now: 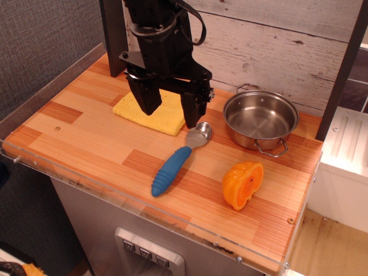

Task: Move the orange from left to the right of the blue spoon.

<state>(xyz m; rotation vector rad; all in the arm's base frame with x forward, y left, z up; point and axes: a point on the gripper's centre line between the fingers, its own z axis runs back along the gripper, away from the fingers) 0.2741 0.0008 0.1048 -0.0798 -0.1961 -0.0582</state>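
Note:
The orange is a bright orange toy half lying on the wooden table, to the right of the blue spoon. The spoon lies diagonally, its ribbed blue handle toward the front left and its silver bowl toward the back right. My gripper is open and empty, raised above the yellow cloth behind the spoon, well left of the orange. Its two black fingers hang down apart.
A yellow cloth lies at the back middle, partly under the gripper. A steel pot stands at the back right. The wooden table has a clear plastic front lip. A dark post stands at the right edge.

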